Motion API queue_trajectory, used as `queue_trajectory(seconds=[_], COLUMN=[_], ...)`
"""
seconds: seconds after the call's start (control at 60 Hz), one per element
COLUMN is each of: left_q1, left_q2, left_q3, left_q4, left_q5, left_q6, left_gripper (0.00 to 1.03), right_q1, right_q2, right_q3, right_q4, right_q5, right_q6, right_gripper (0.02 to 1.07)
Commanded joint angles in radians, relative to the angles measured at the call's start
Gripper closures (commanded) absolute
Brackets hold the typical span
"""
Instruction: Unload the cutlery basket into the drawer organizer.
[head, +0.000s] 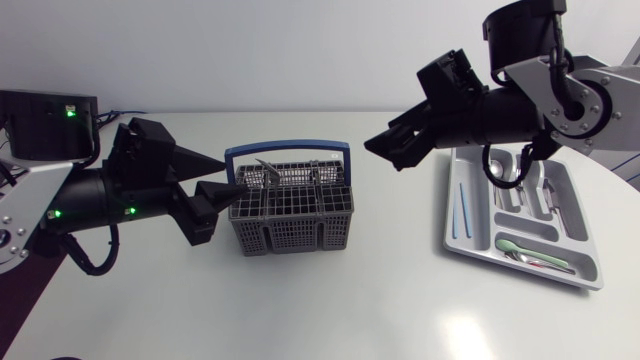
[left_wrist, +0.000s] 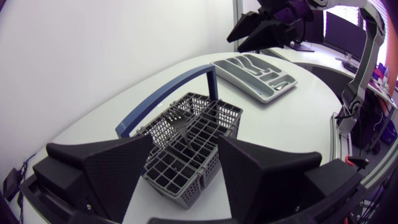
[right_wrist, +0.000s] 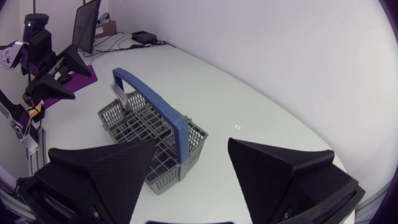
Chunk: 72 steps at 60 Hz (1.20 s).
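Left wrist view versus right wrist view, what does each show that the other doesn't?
Only the left wrist view shows the drawer organizer. The right wrist view adds no table item of its own. Both show the cutlery basket with its blue handle, a fork in it, the open left gripper and the open right gripper.

No text, label, number or sign can be read in any of the views.
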Motion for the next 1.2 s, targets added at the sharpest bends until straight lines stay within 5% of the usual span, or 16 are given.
queue_trajectory(seconds=[0.0, 0.383, 0.917, 1.183], left_q1=[0.013, 0.03, 0.104, 0.111], left_q2=[-0.015, 0.037, 0.138, 0.191], left_q3=[-0.035, -0.076, -0.076, -0.084], left_q4=[0.018, 0.078, 0.082, 0.122], left_q5=[0.012, 0.048, 0.168, 0.188], left_q6=[0.028, 0.026, 0.088, 0.106], left_gripper=[0.11, 0.11, 0.11, 0.11], right_q1=[0.036, 0.186, 0.361, 0.38], right_q2=[0.015, 0.125, 0.28, 0.318], right_q3=[-0.025, -0.036, -0.082, -0.062], right_q4=[0.052, 0.156, 0.399, 0.475], right_q5=[0.004, 0.011, 0.18, 0.235], right_q6=[-0.033, -0.047, -0.066, -0.081], right_gripper=[0.22, 0.22, 0.23, 0.34])
